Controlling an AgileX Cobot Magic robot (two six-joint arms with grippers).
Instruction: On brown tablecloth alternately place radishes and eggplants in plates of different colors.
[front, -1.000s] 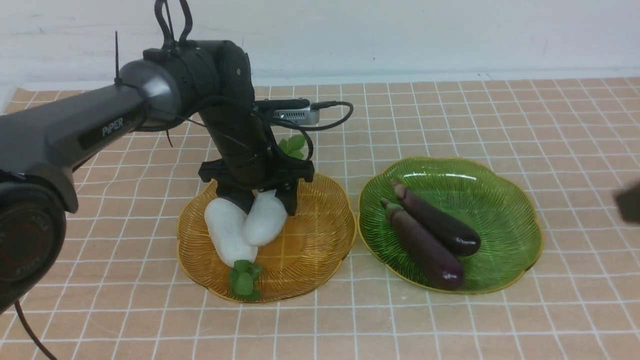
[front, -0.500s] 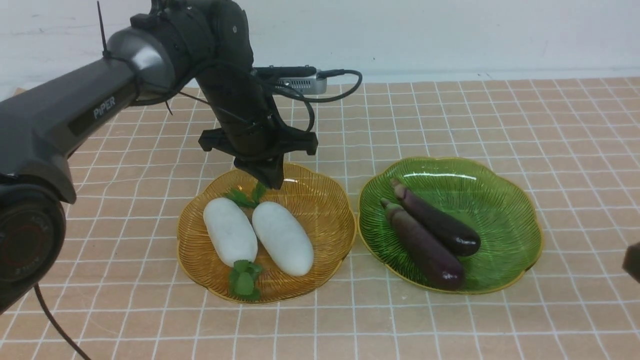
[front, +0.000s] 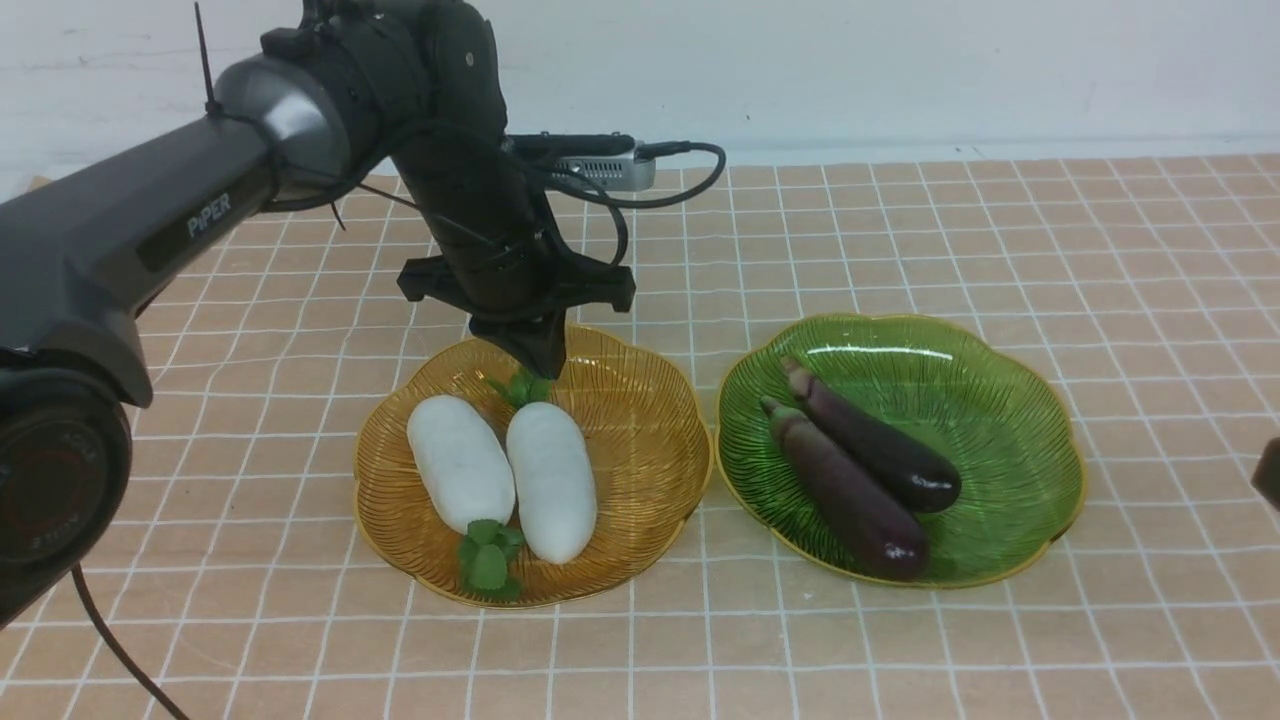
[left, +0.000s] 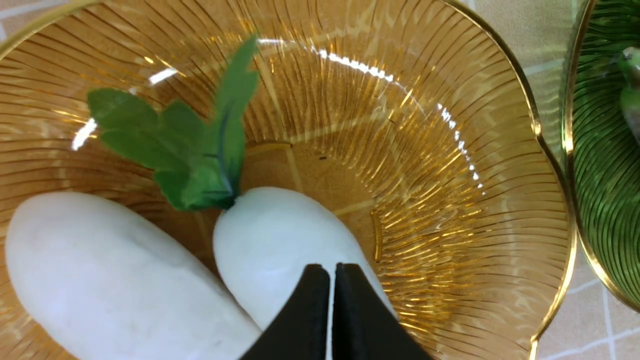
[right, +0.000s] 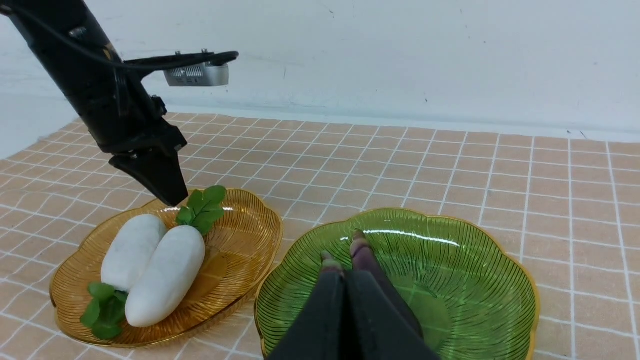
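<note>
Two white radishes (front: 461, 462) (front: 551, 480) lie side by side in the amber plate (front: 640, 420), one with its leaves to the front, the other to the back. Two purple eggplants (front: 845, 493) (front: 880, 452) lie in the green plate (front: 1000, 400). Both plates rest on the brown tablecloth (front: 900, 230). My left gripper (front: 545, 368) hangs shut and empty just above the back of the amber plate, over the right radish's leaves (left: 200, 150). My right gripper (right: 345, 287) is shut and empty, near the green plate's front; only a dark edge of that arm (front: 1268, 475) shows in the front view.
The left arm (front: 200, 220) reaches in from the left, with its wrist camera (front: 600, 170) and cable sticking out behind the amber plate. A white wall (front: 900, 70) borders the cloth at the back.
My left gripper let go of the second radish, rose and shut. That radish dropped into the amber plate and rolled against the first one. The right arm stayed at the edge and turned its gripper.
</note>
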